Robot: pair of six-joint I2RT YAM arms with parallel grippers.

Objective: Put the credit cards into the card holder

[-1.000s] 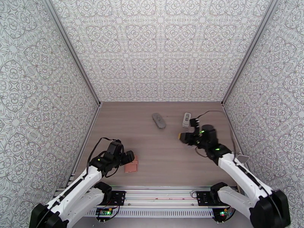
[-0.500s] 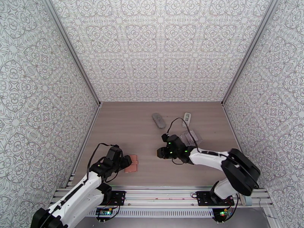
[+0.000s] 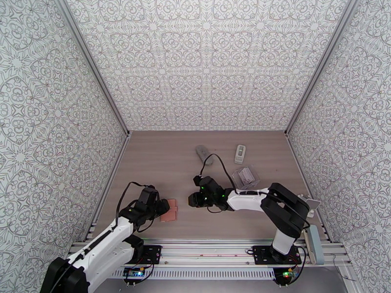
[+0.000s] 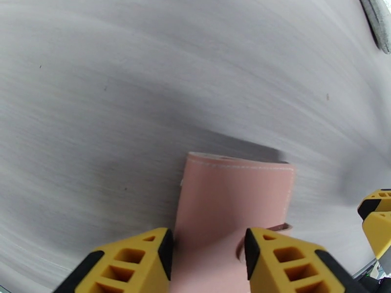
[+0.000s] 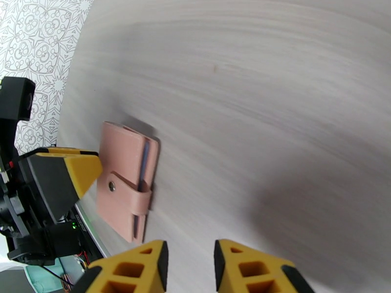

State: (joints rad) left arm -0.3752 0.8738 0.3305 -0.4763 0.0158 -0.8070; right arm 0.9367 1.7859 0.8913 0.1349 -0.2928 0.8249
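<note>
The pink card holder (image 3: 169, 211) lies at the front left of the table, its snap strap fastened. A blue card edge (image 5: 145, 162) shows in its open side. My left gripper (image 3: 162, 207) is over its near end, and in the left wrist view the fingers (image 4: 132, 260) stand apart over the holder (image 4: 229, 191), not shut on it. My right gripper (image 3: 192, 200) hovers just right of the holder. Its jaws stand a little apart with nothing between them (image 5: 190, 262), pointing at the holder (image 5: 124, 177). The other credit cards are not identifiable.
A clear plastic box (image 3: 246, 177) sits behind the right arm. At the back of the table lie a grey oblong object (image 3: 204, 155) and a small white remote-like item (image 3: 240, 153). The patterned walls close in the left, back and right.
The right arm swung from the back right across to the left, stopping beside the holder with its jaws narrower. The left jaws closed in on the holder.
</note>
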